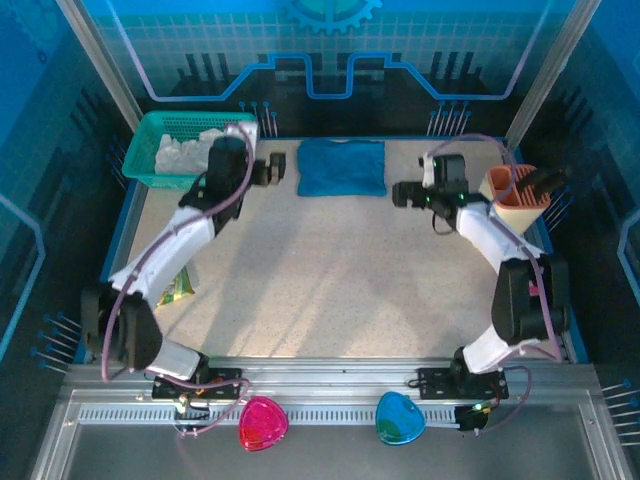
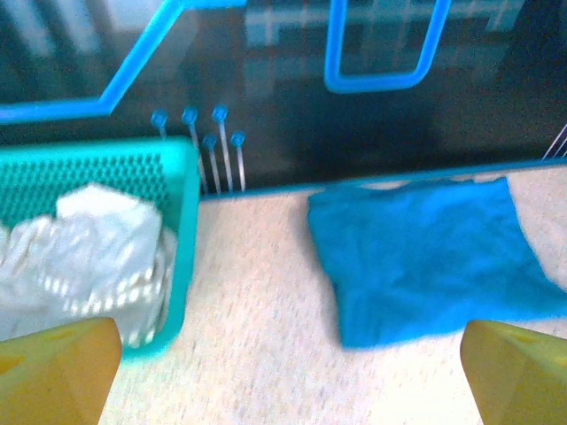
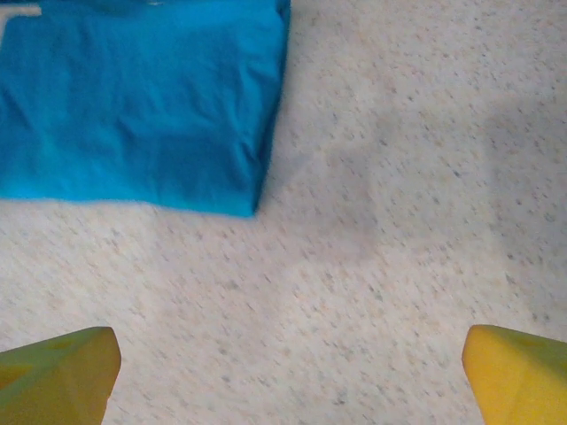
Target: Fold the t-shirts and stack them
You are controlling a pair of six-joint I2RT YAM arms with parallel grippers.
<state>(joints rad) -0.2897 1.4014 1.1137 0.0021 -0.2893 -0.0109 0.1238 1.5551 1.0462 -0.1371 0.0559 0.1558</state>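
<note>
Yellow fingertips (image 2: 53,367) sit in the bottom corners of the left wrist view, wide apart. The left pincer (image 2: 285,376) is spread open and holds nothing. Just off its left side stands the green mesh basket (image 2: 182,186), with the white t-shirt (image 2: 89,248) bunched loosely inside it, unfolded. Ahead and to the right lies the teal-blue t-shirt (image 2: 425,257), folded into a flat rectangle on the table near the far edge.

From above, this pincer hangs between the basket and the left edge of the folded shirt, close to both.

The right pincer (image 3: 288,376) is likewise fully apart and empty. It is low over the table, just off the near right corner of the teal-blue shirt, which lies ahead of it and to its left. That shirt's longer side runs left to right, along the far edge of the table.

The teal-blue shirt looks finished, so the white one is probably next. It lies to the left of the left pincer, over the basket wall, while the right pincer is well apart from it, with the folded shirt in between. The left arm is therefore plainly the nearer one, and its reach would need to swing leftward and drop into the basket from above.
</note>
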